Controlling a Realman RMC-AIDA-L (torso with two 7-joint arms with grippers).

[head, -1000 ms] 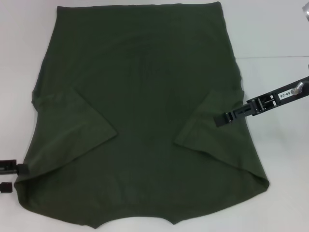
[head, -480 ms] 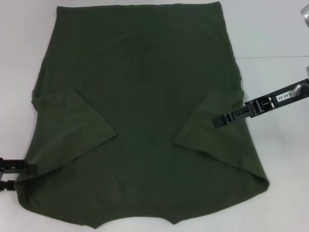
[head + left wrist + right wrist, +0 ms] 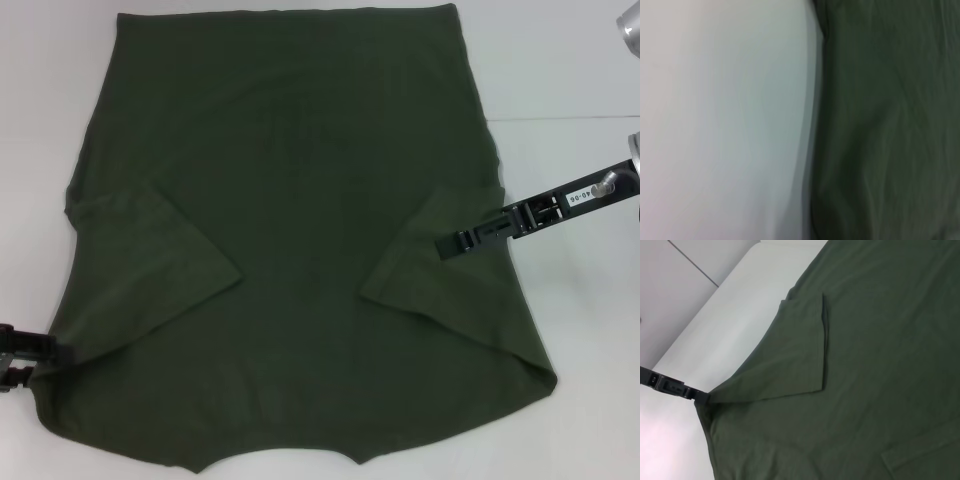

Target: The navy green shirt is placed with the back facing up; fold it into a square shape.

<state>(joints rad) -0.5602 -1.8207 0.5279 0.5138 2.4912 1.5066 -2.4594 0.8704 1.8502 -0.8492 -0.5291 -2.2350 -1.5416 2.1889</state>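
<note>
left claw (image 3: 40,352) closing near the soft, matte navy green shirt's (image 3: 290,200) corner; right claw (image 3: 450,243) state unclear.

One navy green shirt (image 3: 300,240), spread flat. Two sleeves, both folded inward: one left (image 3: 150,270), one right (image 3: 430,270). Two grippers: left gripper (image 3: 35,355) at near-left corner, right gripper (image 3: 455,243) over right sleeve. One white table (image 3: 580,60).

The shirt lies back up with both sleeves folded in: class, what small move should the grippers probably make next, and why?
Probably close the left gripper on the navy green shirt's left shoulder edge, since it sits right at that edge, while the right gripper hovers above the folded right sleeve.
</note>
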